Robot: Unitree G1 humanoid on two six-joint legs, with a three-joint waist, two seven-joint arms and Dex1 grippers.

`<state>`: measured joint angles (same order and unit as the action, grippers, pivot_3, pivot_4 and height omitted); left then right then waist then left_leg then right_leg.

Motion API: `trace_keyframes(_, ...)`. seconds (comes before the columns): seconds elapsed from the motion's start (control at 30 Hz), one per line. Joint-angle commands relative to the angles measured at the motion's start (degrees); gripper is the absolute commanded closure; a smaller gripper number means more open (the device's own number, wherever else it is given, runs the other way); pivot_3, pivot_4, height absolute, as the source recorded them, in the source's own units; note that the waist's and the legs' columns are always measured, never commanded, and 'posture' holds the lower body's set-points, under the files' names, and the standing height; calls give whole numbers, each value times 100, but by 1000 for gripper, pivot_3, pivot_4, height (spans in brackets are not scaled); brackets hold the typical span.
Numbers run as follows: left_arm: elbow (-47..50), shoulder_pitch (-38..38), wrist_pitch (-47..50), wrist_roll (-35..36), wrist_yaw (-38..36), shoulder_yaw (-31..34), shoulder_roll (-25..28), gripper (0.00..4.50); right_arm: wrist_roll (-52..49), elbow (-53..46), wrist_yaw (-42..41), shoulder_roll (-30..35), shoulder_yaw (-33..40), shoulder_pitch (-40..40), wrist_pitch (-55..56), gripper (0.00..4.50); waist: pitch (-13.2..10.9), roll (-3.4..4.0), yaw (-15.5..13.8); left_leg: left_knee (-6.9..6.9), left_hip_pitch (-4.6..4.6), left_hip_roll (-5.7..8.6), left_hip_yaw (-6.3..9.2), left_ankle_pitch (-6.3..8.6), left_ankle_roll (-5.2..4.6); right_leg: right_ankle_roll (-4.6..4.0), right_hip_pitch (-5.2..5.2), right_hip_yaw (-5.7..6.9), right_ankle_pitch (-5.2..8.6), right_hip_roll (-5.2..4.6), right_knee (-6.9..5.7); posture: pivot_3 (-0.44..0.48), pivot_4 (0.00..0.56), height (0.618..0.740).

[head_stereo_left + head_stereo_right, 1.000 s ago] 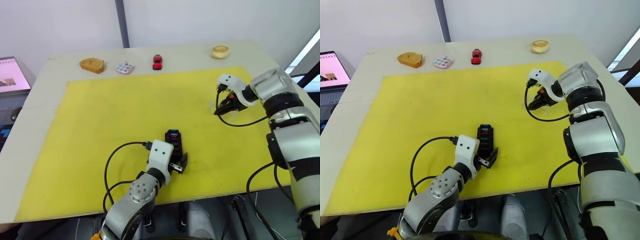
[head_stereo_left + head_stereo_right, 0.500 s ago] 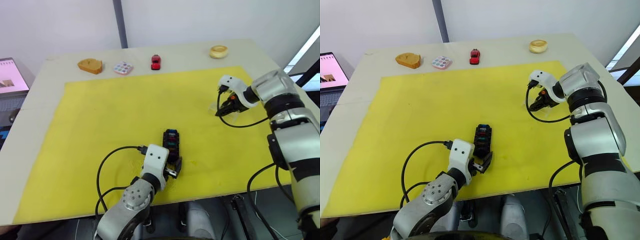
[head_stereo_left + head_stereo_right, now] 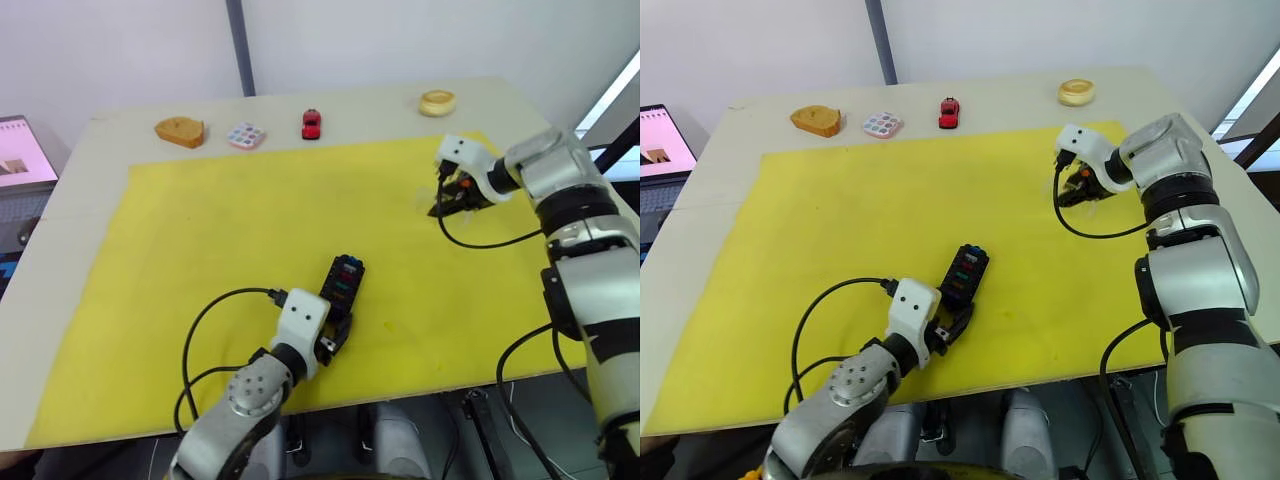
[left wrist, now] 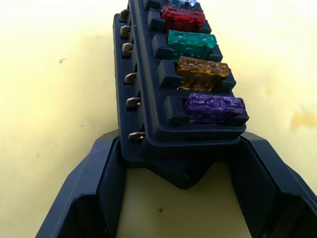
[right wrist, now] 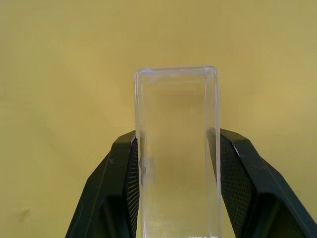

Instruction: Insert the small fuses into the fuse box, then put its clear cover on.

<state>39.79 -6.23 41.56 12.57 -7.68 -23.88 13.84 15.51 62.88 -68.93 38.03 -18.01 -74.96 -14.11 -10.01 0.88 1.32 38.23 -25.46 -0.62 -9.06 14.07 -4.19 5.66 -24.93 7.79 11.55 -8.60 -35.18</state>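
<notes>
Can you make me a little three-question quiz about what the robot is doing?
1. True or false: the right tool is shut on the clear lid.
2. Which fuse sits nearest the left tool? A red, B purple, C green.
3. Fill in: the left tool grips the black ___.

Key: 1 true. 2 B, the purple fuse. 3 fuse box.

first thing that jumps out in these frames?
The small black rectangular fuse box, its slots filled with coloured blade fuses, sits near the front of the yellow mat, clamped at one end by the left gripper. At the mat's far right, the right gripper pinches the transparent rectangular plastic cover.
</notes>
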Motion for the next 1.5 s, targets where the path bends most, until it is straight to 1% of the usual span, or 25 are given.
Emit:
trace_keyframes(0.03, 185, 175, 1, 454, -860, 577, 561, 2021, -227, -33, -76, 12, 309, -321, 74, 2855, -1, 0, -7, 0, -1, 0, -1, 0, 1, 0, -2, 0, 0, 0, -2, 0, 150, 740)
trace_keyframes(0.07, 167, 260, 24, 531, -1048, 671, 728, 2021, -284, -108, -142, 10, 355, -302, 263, 2855, -1, 1, -9, 0, -2, 0, -1, -1, 2, 0, -3, 0, 0, 0, -2, 0, 150, 740)
trace_keyframes(0.1, 133, 505, 110, 925, -1632, 956, 1097, 2021, -474, -397, -451, 28, 450, -233, 482, 2855, -2, -1, -10, 0, -2, 0, -1, -2, 3, -1, -2, 1, 0, 2, -2, 0, 150, 740)
trace_keyframes(0.13, 106, 680, 172, 1221, -2054, 1163, 1360, 2021, -606, -596, -678, 41, 519, -185, 623, 2855, -6, 0, -11, 1, -2, 1, -3, -2, 2, 0, -1, 1, 0, 5, -3, 0, 150, 740)
trace_keyframes(0.17, -66, 975, 203, 1516, -2701, 1310, 1782, 2021, -740, -890, -1024, 71, 537, -93, 727, 2855, -6, 3, -11, 1, -7, 1, -2, -4, 5, 2, -7, 2, -1, 7, -6, 0, 150, 740)
trace_keyframes(0.2, -293, 1266, 180, 1685, -3244, 1383, 2133, 2021, -814, -1128, -1295, 100, 515, -13, 844, 2855, -6, 3, -24, 1, -6, 1, -2, -4, 5, 7, -6, 2, -4, 8, -5, 0, 150, 740)
trace_keyframes(0.27, -847, 1800, 14, 1715, -3994, 1310, 2583, 2021, -914, -1694, -1754, 177, 425, 182, 784, 2855, -6, 4, -39, 2, -7, 1, -2, -5, 5, 9, -5, 9, -5, 10, -7, 0, 150, 740)
trace_keyframes(0.33, -1249, 2130, -216, 1634, -4428, 1190, 2762, 2021, -936, -2104, -1968, 212, 350, 301, 477, 2855, -6, 2, -54, 2, -4, 9, -4, -4, 5, 11, 4, 9, -4, 5, -2, 0, 150, 740)
trace_keyframes(0.37, -1545, 2390, -320, 1630, -4710, 1125, 2756, 2021, -777, -2278, -1802, 216, 268, 352, 477, 2855, -6, 2, -55, 2, -4, 10, -5, -3, 4, 11, 6, 10, -5, 5, 1, 0, 150, 740)
trace_keyframes(0.43, -2284, 2979, -606, 1580, -5348, 947, 2646, 2021, -733, -2653, -1683, 157, 232, 422, 324, 2855, -7, 1, -78, 3, -4, 13, -6, -4, 4, 12, 7, 10, -5, 2, -1, 0, 150, 740)
trace_keyframes(0.5, -3031, 3452, -848, 1478, -5890, 770, 2517, 2021, -1033, -3181, -1962, 88, 293, 484, -42, 2855, -7, 1, -57, 4, -6, 11, -8, -4, 5, 12, 3, 11, -5, 3, -2, 0, 150, 740)
trace_keyframes(0.57, -3764, 3848, -1227, 1176, -6264, 546, 2384, 2021, -1202, -3687, -2149, 45, 257, 531, -448, 2855, -7, 1, -36, 4, -5, 10, -8, -12, -8, 13, 3, 11, -6, 5, -5, 0, 150, 740)
trace_keyframes(0.63, -4488, 4164, -1643, 804, -6386, 373, 2201, 2021, -1273, -4246, -2312, 131, 55, 667, -769, 2855, -7, 1, -25, 4, -2, 8, -10, -14, -10, 14, 4, 12, -5, 8, -7, 0, 150, 740)
trace_keyframes(0.7, -4998, 4354, -1720, 691, -6531, 334, 2053, 2021, -1184, -4725, -2268, 155, -97, 830, -1069, 2855, -7, 0, -24, 3, 0, 5, -11, -15, -10, 14, 3, 13, -4, 10, -7, 0, 150, 740)
trace_keyframes(0.8, -5497, 4504, -2066, 304, -7090, 17, 2131, 2021, -922, -5390, -2028, 52, -441, 855, -1940, 2855, -7, 0, -21, 7, -2, 4, -12, -14, -9, 14, 0, 15, -5, 5, -8, 0, 150, 740)
trace_keyframes(0.83, -5596, 4530, -2204, 182, -7177, -43, 2143, 2021, -914, -5521, -1983, 17, -503, 819, -2201, 2855, -7, 0, -18, 8, -4, 4, -12, -12, -5, 12, -6, 14, -5, 2, -10, 0, 150, 740)
trace_keyframes(0.9, -5788, 4624, -2309, 54, -7112, -7, 2021, 2021, -990, -5752, -2007, -24, -619, 718, -2711, 2855, -7, 0, -16, 8, -5, 4, -13, -6, 7, 10, -15, 13, -6, -5, -17, 0, 150, 740)
trace_keyframes(0.97, -5841, 4652, -2209, 30, -7065, 32, 1929, 2021, -1030, -6077, -1972, -92, -757, 644, -3144, 2855, -6, 0, -21, 8, -9, 3, -13, -6, 5, 9, -21, 13, -5, -6, -21, 0, 150, 740)
trace_keyframes(1.1, -5883, 4571, -2104, 76, -7101, 155, 1902, 2021, -827, -6820, -1887, -15, -1345, 753, -3622, 2855, -4, -2, -27, 12, -11, 3, -10, -5, 6, 9, -24, 14, -6, -8, -21, 0, 150, 740)
trace_keyframes(1.13, -5886, 4569, -2091, 61, -7072, 162, 1869, 2021, -866, -6955, -1891, 30, -1402, 787, -3722, 2855, -4, -2, -31, 13, -11, 3, -10, -5, 6, 9, -25, 13, -5, -9, -21, 0, 150, 740)
trace_keyframes(1.17, -5904, 4572, -2111, 31, -7024, 165, 1826, 2021, -895, -7086, -1721, -81, -1427, 848, -3867, 2855, -4, -3, -35, 13, -12, 3, -10, -5, 6, 9, -26, 13, -6, -9, -22, 0, 150, 740)
trace_keyframes(1.27, -5990, 4579, -2229, -66, -6863, 189, 1660, 2021, -1127, -7594, -1624, -134, -1527, 1004, -4236, 2855, -4, -3, -59, 16, -13, 4, -9, -5, 5, 8, -24, 14, -6, -10, -25, 0, 150, 740)
trace_keyframes(1.3, -6021, 4566, -2317, -114, -6780, 222, 1616, 2021, -1169, -7703, -1581, -121, -1559, 1033, -4287, 2855, -4, -3, -62, 18, -14, 4, -9, -6, 4, 9, -23, 15, -6, -10, -25, 0, 150, 740)
trace_keyframes(1.43, -5987, 4511, -2349, -187, -6853, 199, 1635, 2021, -1354, -7944, -1469, -78, -1675, 1062, -4363, 2855, -4, -3, -67, 42, -14, 2, -1, 0, -1, 8, -22, 22, -7, -10, -31, 0, 150, 740)
trace_keyframes(1.5, -5960, 4498, -2344, -214, -6928, 150, 1634, 2021, -1369, -8012, -1361, -81, -1744, 1082, -4225, 2855, -4, -3, -65, 60, -14, 0, 3, 8, -10, 8, -24, 26, -6, -10, -34, 0, 150, 740)
